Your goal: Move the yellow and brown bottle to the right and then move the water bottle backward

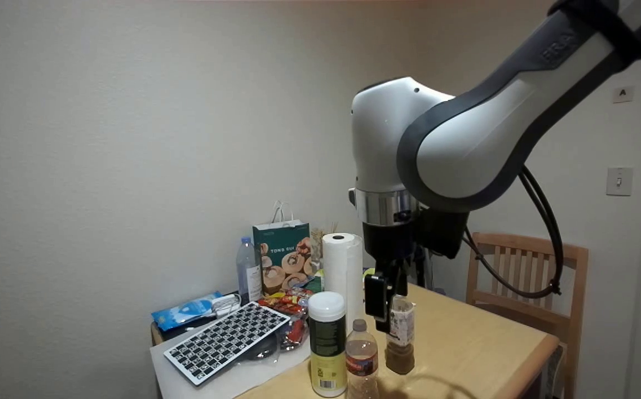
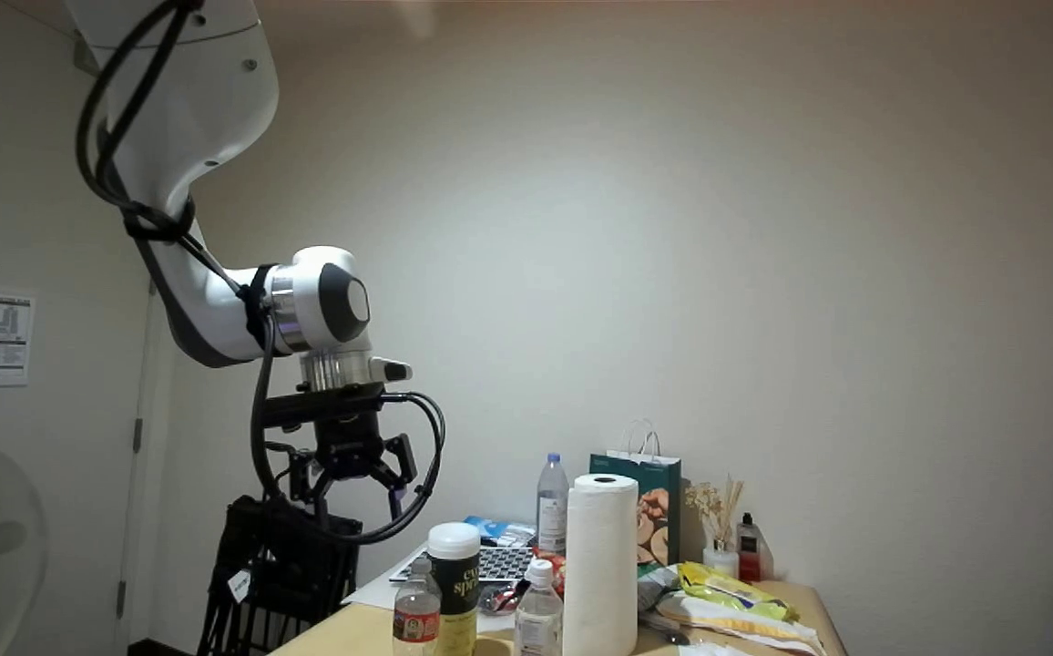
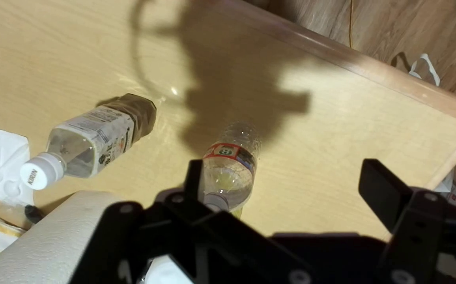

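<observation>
In an exterior view, a blue packet (image 1: 184, 313) lies toward the left end of the table (image 1: 459, 338), then a checkered board (image 1: 227, 342), askew. Behind the board a blue-capped bottle (image 1: 249, 271) stands next to a green bag (image 1: 283, 257). Next comes the yellow and brown bottle (image 1: 327, 338), upright under its white lid, in front of the paper roll (image 1: 342, 271). The water bottle (image 1: 361, 363), also upright, is just beside it on the right; whether the two touch, I cannot tell. The gripper (image 3: 285, 181) hangs over the table, released, its fingers well apart in the wrist view, where it partly hides the water bottle's cap. Further right stand the Kirin bottle (image 1: 400, 349), brown at the bottom, and, beyond the table edge, a chair (image 1: 525, 277)
</observation>
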Tool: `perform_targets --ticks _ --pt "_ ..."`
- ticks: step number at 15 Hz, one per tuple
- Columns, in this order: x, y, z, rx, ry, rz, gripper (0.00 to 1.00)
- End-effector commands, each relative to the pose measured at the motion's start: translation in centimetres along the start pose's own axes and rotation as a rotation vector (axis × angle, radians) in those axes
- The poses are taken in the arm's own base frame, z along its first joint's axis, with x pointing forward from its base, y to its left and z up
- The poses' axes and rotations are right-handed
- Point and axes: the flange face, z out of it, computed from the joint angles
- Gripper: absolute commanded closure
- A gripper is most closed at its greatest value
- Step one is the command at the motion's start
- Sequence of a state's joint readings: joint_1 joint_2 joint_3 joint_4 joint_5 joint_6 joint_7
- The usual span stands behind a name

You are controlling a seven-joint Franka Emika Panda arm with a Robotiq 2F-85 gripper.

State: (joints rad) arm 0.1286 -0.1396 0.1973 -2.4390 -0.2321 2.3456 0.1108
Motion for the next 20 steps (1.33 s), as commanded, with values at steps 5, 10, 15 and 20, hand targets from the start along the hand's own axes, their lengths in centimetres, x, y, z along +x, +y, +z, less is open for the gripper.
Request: perform_targets --ticks 5,10,15,20 --pt "0.2 0.5 0.6 -0.024 -0.018 0.006 0.0" --pt "1.1 2.2 1.7 -0.046 -0.026 -0.002 0.0" --pt "4.8 2.0 2.2 -0.049 0.004 -0.077 0.0" --pt "6.8 1.5 1.7 -0.027 0.026 -0.048 0.0"
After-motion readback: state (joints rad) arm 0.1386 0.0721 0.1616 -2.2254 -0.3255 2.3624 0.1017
